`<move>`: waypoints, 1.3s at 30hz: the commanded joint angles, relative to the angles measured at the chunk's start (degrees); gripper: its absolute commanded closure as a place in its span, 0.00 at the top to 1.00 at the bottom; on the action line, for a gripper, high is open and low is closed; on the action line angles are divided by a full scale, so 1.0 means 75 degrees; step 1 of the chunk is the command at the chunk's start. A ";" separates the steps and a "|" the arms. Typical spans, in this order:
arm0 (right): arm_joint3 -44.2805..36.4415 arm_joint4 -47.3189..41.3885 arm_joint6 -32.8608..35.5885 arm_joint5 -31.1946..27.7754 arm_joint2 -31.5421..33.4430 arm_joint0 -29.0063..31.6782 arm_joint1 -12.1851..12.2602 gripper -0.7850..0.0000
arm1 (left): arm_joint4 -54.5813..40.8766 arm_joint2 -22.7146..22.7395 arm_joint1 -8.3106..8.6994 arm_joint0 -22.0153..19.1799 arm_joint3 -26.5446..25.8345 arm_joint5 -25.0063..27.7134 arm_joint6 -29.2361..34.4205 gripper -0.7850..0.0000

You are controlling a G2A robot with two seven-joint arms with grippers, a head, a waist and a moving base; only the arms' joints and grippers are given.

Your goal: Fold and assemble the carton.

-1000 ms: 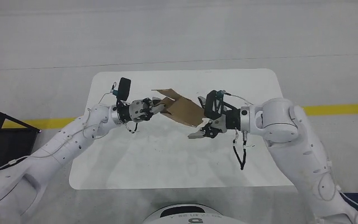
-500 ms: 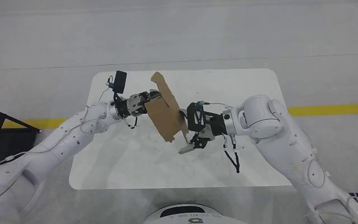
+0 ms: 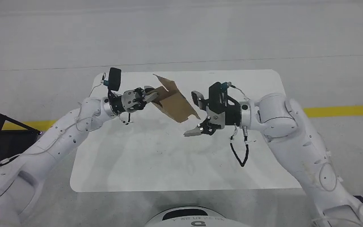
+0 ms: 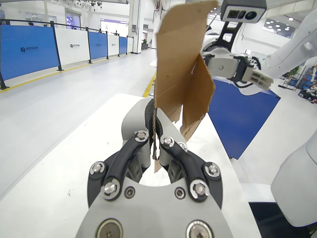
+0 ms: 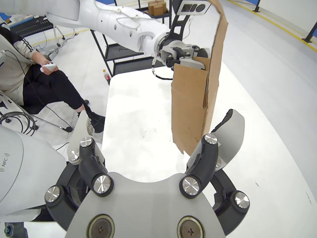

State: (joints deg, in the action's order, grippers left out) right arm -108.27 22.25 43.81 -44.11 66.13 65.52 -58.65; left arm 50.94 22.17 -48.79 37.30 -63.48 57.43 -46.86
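Note:
A flat brown carton [image 3: 177, 103] is held up above the white table [image 3: 170, 164], partly unfolded, with one flap sticking out at the far end. My left gripper [image 3: 150, 95] is shut on its edge; in the left wrist view the pads [image 4: 148, 115] pinch the cardboard [image 4: 180, 75]. My right gripper [image 3: 194, 115] hangs open just past the carton's other end. In the right wrist view the carton [image 5: 190, 105] stands upright between my spread fingers [image 5: 230, 125], close to one of them and not gripped. The left gripper [image 5: 193, 59] holds its far side there.
The table's near half and right side are bare. A black rack [image 5: 128, 50] stands off the table's left side, with a small bottle [image 5: 107, 76] on the floor beside it. A yellow floor line [image 3: 334, 110] runs behind the right arm.
The left gripper has pulled back to the left and swung the carton toward the far edge. The right gripper has backed off to the right and stays open.

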 commanded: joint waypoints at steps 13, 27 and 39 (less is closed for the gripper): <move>-0.0100 0.3422 -0.1943 0.3532 -0.0136 0.0326 -0.0153 1.00 | 0.1663 0.0916 0.0013 0.0529 -0.0394 -0.0477 -0.0476 0.00; -0.0150 0.3807 -0.1295 0.3499 -0.1036 -0.0107 -0.0331 1.00 | 0.1019 0.1453 -0.0225 0.0716 -0.0254 0.0006 0.0007 0.00; -0.0105 0.3745 -0.1207 0.3735 -0.0948 -0.0157 -0.0390 1.00 | 0.1124 0.1894 -0.0321 0.0940 -0.0180 0.0076 0.0077 0.00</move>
State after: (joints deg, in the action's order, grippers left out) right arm -108.93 50.39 34.79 -16.07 58.61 64.09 -61.63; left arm 59.30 36.12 -51.21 44.18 -64.70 58.00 -46.28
